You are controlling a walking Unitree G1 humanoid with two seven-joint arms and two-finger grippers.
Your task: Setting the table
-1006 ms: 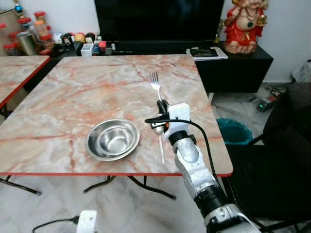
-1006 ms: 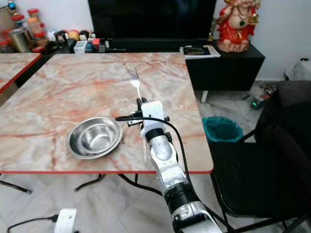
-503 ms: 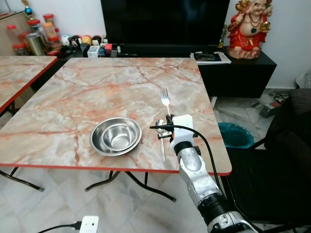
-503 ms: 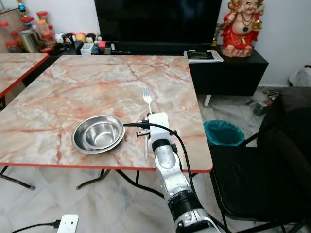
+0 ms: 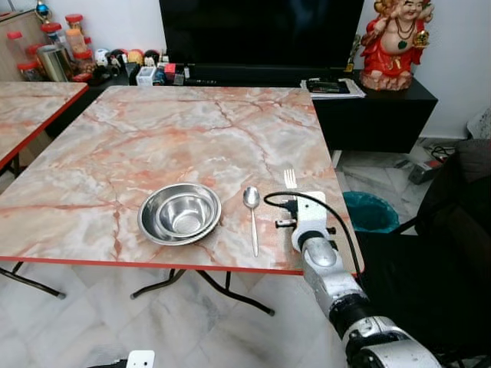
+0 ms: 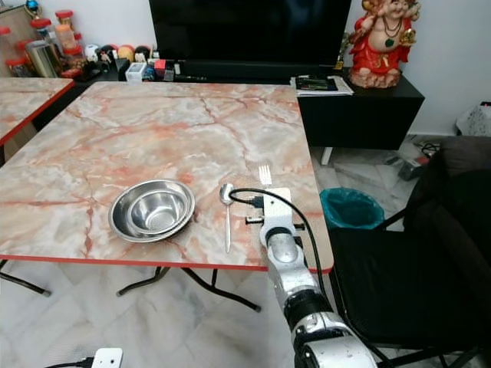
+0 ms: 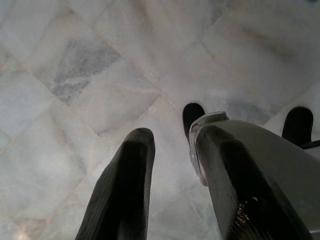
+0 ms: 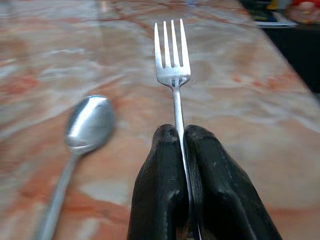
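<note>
Marble-patterned with a red edge, the table (image 5: 153, 146) in front of you stands on a pale tiled floor (image 5: 92, 322), and a second table of the same kind (image 5: 27, 107) sits just beside it on your left. Behind both you have a black television (image 5: 261, 31) on a low black cabinet (image 5: 368, 107), a row of jars and small items (image 5: 69, 57) along its left end, and a red figurine (image 5: 395, 42) at its right end. A teal bin (image 5: 368, 211) stands on the floor between the table and a dark chair (image 5: 453, 230) at your right.

On the table you can count two nested steel bowls (image 5: 179, 214), one spoon (image 5: 252, 215) and one fork (image 8: 173, 70). The bowls lie near the front edge, the spoon lies flat just to their right with its bowl end pointing away from you, and the fork is further right, near the table's right edge.

Your right gripper (image 8: 182, 145) has its two fingers pressed together on the fork's handle, tines pointing away over the table top. Your left gripper (image 7: 172, 175) hangs over the floor tiles with its fingers apart.

Compared with a second ago, the fork has come from beyond the spoon to its right side, and the spoon now lies uncovered by your arm.
</note>
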